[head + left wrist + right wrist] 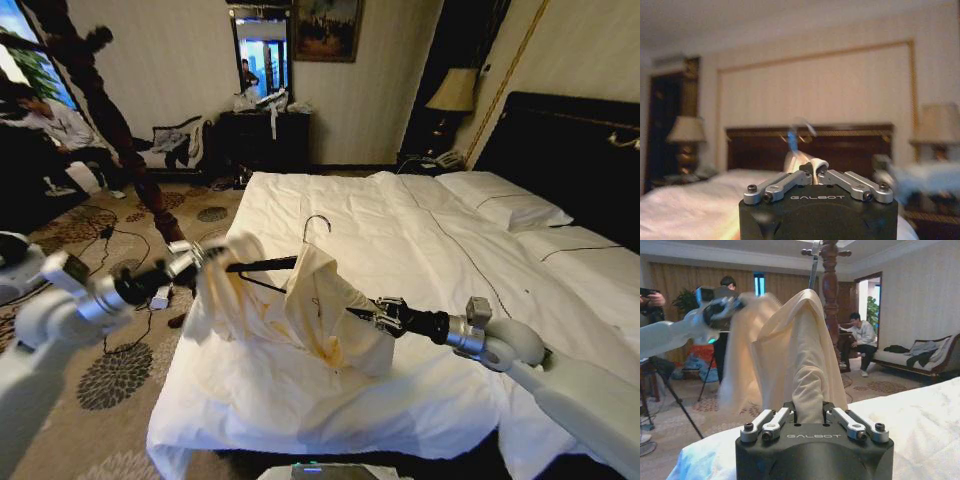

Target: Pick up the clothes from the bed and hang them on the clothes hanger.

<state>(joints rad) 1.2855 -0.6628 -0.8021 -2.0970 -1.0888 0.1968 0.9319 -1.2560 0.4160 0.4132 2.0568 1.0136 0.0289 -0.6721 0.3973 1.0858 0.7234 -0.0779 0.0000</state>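
Observation:
A cream garment, the clothes [310,310], hangs spread in the air above the foot of the bed [420,250]. It is draped over the dark clothes hanger [262,265], whose silvery hook [318,224] sticks up. My left gripper [205,258] is shut on the garment's left edge, and in the left wrist view its fingertips [812,166] pinch cream cloth. My right gripper [372,315] is part open around the garment's lower right side, the cloth [800,355] rising straight from its fingers [775,419]. The right half of the hanger is hidden under the fabric.
A dark wooden coat-stand post [120,130] rises left of the bed, with cables and a white power strip [160,297] on the patterned carpet. Pillows [500,205] and a black headboard [570,150] lie at the far right. A lamp [455,92] stands beyond.

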